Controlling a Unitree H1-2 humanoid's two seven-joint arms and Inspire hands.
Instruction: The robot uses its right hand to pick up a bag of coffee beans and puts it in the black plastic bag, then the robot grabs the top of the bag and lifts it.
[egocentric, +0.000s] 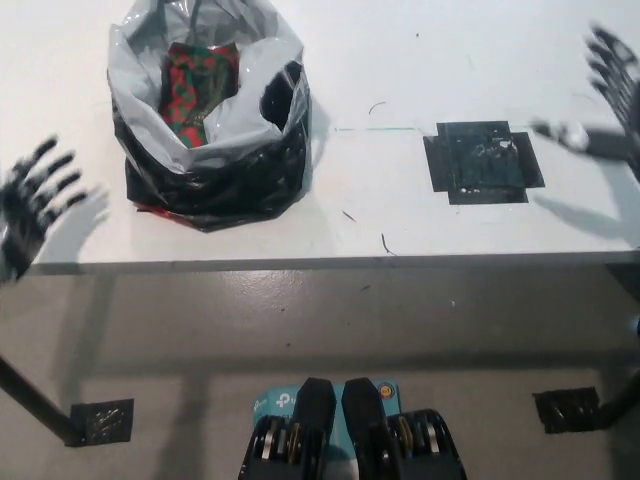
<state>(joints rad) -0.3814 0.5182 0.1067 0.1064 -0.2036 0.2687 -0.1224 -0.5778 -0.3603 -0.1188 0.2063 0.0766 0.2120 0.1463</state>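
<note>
Spreading fingers (45, 185), both hands empty

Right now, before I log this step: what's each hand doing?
Left hand: open, fingers spread, holding nothing.
Right hand: open, fingers spread, holding nothing.

A white table (400, 60) fills the upper half of the view, its front edge running straight across the middle. A dark square patch (484, 162) lies flat on the tabletop toward the right, with a thin green line (372, 129) running just left of its upper corner. A few small dark scratches or specks (385, 243) mark the surface near the front edge. Below the table lies a grey floor (300, 320), where two dark square plates (100, 419) sit at the lower left and lower right; a thin dark leg slants down to the left one.
</note>
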